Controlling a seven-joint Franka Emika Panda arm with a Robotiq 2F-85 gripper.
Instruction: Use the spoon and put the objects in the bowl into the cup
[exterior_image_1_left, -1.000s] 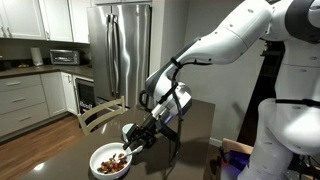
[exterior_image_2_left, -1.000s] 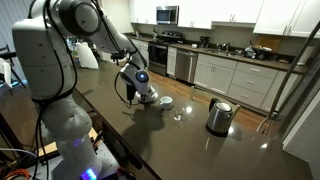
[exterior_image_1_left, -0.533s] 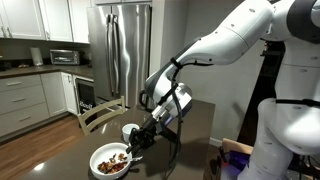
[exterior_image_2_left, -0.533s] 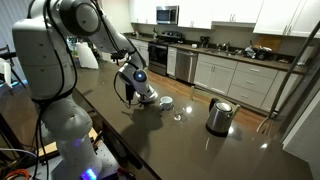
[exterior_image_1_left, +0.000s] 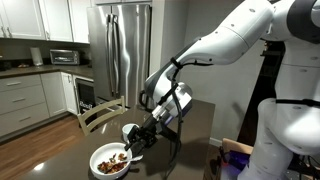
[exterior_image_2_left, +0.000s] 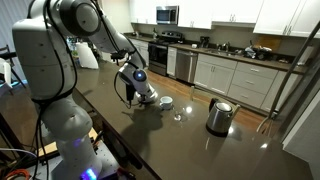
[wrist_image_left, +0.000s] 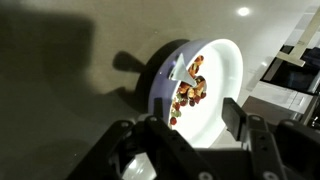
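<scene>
Arm (exterior_image_1_left: 215, 45) stooped over wide shallow white bowl (exterior_image_1_left: 100, 170).
Black gripper (exterior_image_1_left: 135, 146) jaws apart, empty; small brown-reddish bits (wrist_image_left: 188, 92) heaped in the bowl beneath.

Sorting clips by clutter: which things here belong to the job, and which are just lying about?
Job: wide shallow white bowl; small brown-reddish bits in it; squat white cup.
Lying about: steel kettle; small clear glass.

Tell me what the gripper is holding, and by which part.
Nothing, as far as the pictures show. In the wrist view the gripper hangs over the bowl with its jaws apart and nothing between them.
</scene>
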